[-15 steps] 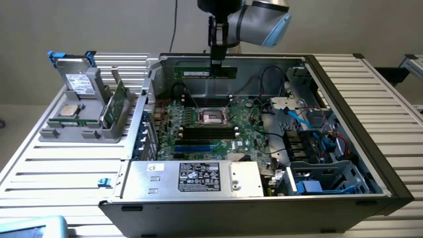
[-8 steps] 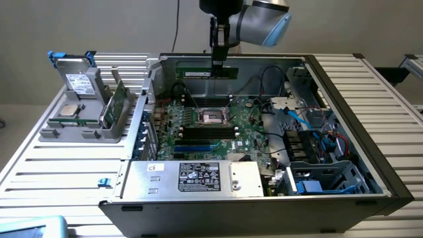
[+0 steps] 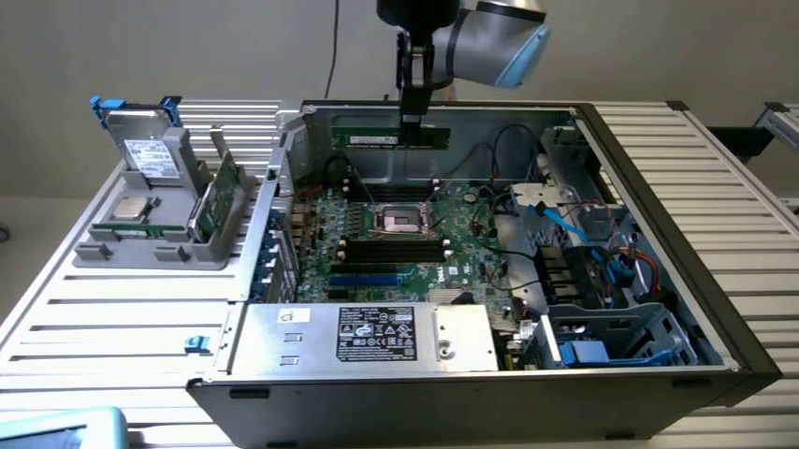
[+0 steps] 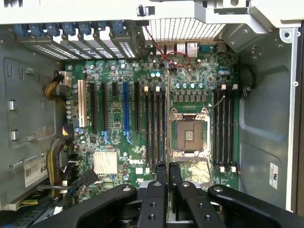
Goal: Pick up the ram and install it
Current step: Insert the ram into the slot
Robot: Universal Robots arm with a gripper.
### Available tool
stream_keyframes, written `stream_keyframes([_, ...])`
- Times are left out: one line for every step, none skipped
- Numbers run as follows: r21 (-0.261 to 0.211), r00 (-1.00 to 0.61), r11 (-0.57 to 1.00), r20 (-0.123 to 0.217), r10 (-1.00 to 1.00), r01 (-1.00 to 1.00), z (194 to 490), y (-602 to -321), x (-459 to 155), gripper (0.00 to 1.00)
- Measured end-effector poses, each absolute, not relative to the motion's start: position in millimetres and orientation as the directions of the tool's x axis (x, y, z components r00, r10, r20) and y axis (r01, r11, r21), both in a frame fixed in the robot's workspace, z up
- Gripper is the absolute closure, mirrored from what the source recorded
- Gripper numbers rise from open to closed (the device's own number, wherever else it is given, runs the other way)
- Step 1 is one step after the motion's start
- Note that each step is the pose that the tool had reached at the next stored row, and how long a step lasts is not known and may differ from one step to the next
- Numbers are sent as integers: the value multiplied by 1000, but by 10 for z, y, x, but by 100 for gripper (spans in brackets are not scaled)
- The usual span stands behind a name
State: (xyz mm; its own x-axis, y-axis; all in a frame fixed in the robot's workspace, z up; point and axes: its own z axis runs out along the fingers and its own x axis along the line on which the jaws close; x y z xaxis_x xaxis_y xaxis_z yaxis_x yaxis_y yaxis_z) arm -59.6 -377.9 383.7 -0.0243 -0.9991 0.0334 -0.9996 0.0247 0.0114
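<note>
ram (image 3: 397, 137): green stick, pale label strip on it. gripper (image 3: 413, 120): black. arm joint (image 3: 493, 37): grey with a light blue cap. motherboard (image 4: 118, 128): green, speckled with silver and black parts; one blue slot (image 4: 126, 107), one white slot (image 4: 80, 109), black slots beside them. wire bundle (image 4: 53, 90): yellow. cable loop (image 4: 176, 58): red. case (image 3: 437, 407): dark grey outside, paler grey inside. power supply (image 3: 268, 341): silver, black label with white print. desk (image 3: 724, 187): white, ribbed in parallel slats. holder (image 3: 125, 248): grey, with blue clips (image 3: 125, 103).
</note>
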Motion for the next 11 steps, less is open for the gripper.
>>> stream_keyframes([12, -24, 25, 33, -999, -1000, 3837, -3779, -595, 86])
stream_keyframes([12, -24, 25, 33, -999, -1000, 3836, -3779, -595, 86])
stream_keyframes([13, -24, 25, 33, -999, -1000, 3830, -3778, -594, 86])
stream_keyframes([13, -24, 25, 33, -999, -1000, 3818, -3778, -593, 86])
stream_keyframes([13, -24, 25, 35, -999, -1000, 3802, -3778, -593, 86])
stream_keyframes([13, -24, 25, 36, -999, -1000, 3783, -3778, -593, 86])
stream_keyframes([13, -24, 25, 36, -999, -1000, 3765, -3778, -593, 86])
stream_keyframes([13, -24, 25, 37, -999, -1000, 3748, -3778, -593, 86])
stream_keyframes([13, -24, 25, 37, -999, -1000, 3730, -3778, -593, 86])
stream_keyframes([13, -24, 25, 37, -999, -1000, 3710, -3778, -593, 86])
stream_keyframes([13, -24, 25, 37, -999, -1000, 3693, -3778, -593, 86])
